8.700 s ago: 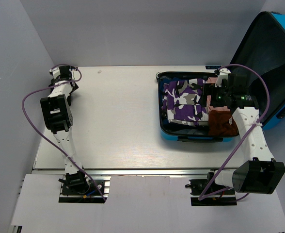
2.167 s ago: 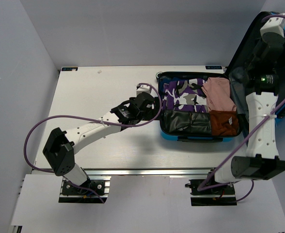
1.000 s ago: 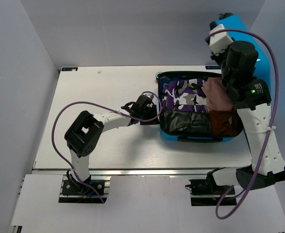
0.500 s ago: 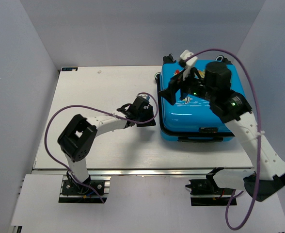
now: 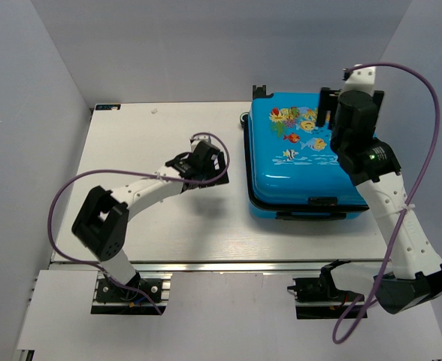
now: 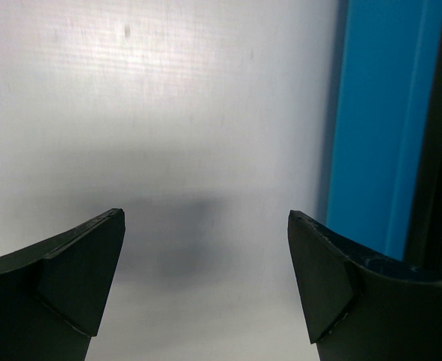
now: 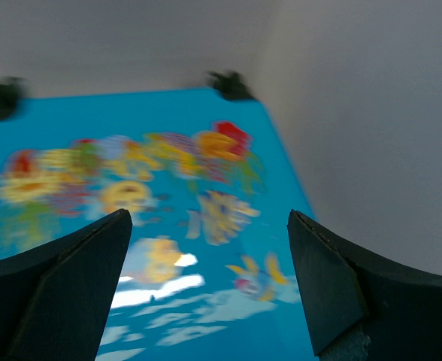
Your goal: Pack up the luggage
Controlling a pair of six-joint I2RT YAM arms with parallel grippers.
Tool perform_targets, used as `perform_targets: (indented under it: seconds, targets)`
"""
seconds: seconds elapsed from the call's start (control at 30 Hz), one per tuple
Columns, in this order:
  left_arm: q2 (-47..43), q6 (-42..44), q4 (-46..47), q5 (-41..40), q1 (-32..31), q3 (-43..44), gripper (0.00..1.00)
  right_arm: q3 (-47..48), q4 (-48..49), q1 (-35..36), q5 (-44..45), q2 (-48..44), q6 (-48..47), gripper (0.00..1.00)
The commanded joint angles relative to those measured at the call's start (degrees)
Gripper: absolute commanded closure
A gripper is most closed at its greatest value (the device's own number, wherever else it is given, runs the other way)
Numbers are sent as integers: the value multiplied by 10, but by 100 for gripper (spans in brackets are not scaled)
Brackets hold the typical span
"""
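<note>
Lid down, the bright-blue hard-shell suitcase (image 5: 304, 158) looks rigid and slick, likely best gripped at its black handle (image 5: 320, 201); left claw (image 6: 206, 226) and right claw (image 7: 210, 226) gape empty

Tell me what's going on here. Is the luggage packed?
The luggage lies flat on the table with its lid down, fish print facing up. Neither arm holds anything. The right gripper hovers open above the lid. The left gripper is open over bare table just left of the luggage. The pictures don't show whether it is zipped.
</note>
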Motion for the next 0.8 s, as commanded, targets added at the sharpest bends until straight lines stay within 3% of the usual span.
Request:
perform_targets:
  seconds: [0.0, 0.17, 0.27, 0.4, 0.63, 0.77]
  targets:
    - [42, 30, -30, -40, 28, 84, 2, -9, 0, -66, 145, -30, -29, 11]
    - [141, 54, -34, 7, 56, 196, 2, 3, -69, -234, 44, 32, -22, 11]
    - [170, 64, -22, 34, 68, 229, 2, 5, -105, -343, -45, 122, 5, 11]
    - [219, 82, -16, 49, 73, 263, 2, -25, -93, -396, -165, 126, 17, 11]
    - [275, 108, -3, 97, 73, 298, 2, -78, -79, -474, -195, 151, 48, 11]
    - [289, 110, 11, 117, 73, 306, 2, -115, -55, -498, -300, 160, 67, 11]
